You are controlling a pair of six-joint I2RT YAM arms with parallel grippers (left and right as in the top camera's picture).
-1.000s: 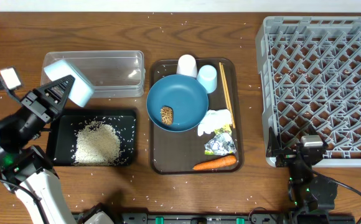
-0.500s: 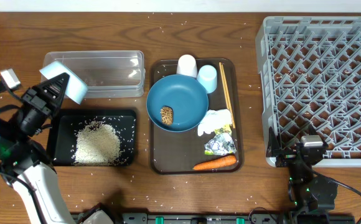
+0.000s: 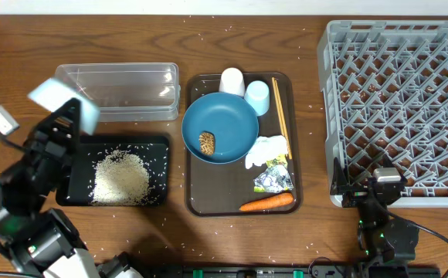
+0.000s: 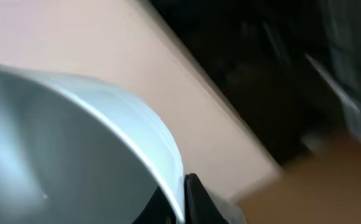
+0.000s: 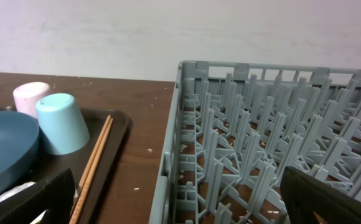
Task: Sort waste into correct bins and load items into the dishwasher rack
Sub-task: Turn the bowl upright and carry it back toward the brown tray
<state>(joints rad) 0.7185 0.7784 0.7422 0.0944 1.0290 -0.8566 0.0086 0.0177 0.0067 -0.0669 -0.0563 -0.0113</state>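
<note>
My left gripper is shut on the rim of the pale blue-white bowl and holds it raised and tilted above the left end of the clear tub. The bowl's inside shows at the lower left of the left wrist view. White rice lies heaped in the black tray. The dark-blue plate holds a brown food lump. White tissue, silver foil and the carrot lie beside it. My right gripper is open at the grey rack.
The brown serving tray holds the plate, a white cup, a light-blue cup and chopsticks. In the right wrist view the light-blue cup and chopsticks show left of the rack. Rice grains are scattered on the table.
My left gripper has drawn back to the left and lifted the bowl. The rice heap lies unchanged in the black tray. The right arm has not moved.
</note>
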